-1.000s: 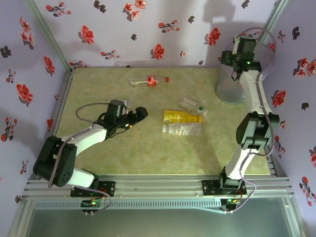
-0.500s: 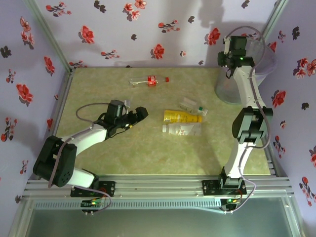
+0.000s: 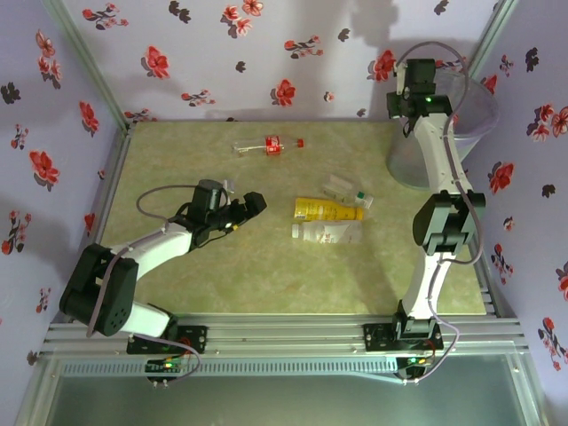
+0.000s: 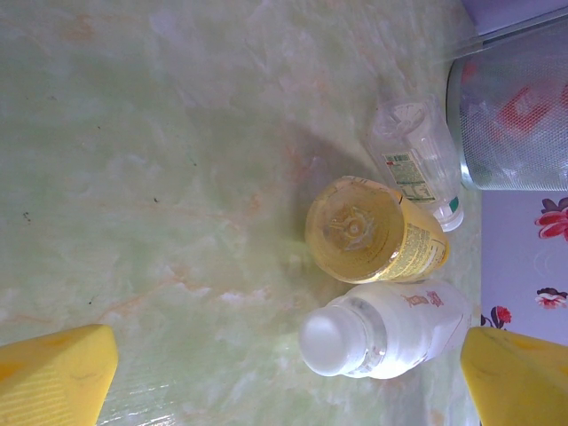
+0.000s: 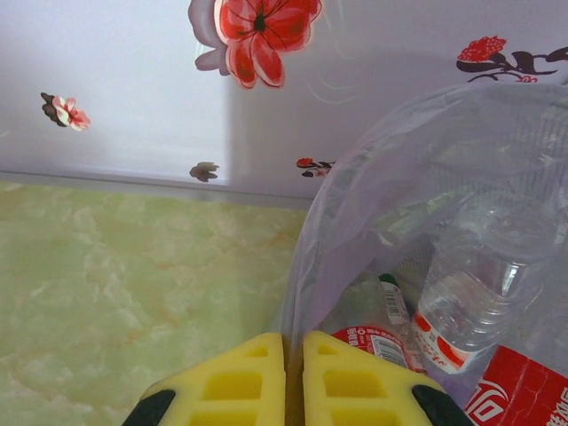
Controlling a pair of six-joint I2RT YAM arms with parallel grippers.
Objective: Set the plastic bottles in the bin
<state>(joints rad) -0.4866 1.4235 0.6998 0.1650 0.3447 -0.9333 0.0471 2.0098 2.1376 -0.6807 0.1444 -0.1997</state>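
The right jaws are pressed shut on the rim of the bin (image 5: 355,195) in the desk's (image 3: 177,160) far right corner (bottles (image 5: 470,302) lie inside it). The left jaws gape wide and empty, facing a yellow bottle (image 4: 373,229), a white bottle (image 4: 382,330) and a clear bottle (image 4: 414,155) lying together mid-desk. A red-labelled bottle (image 3: 269,145) lies apart.
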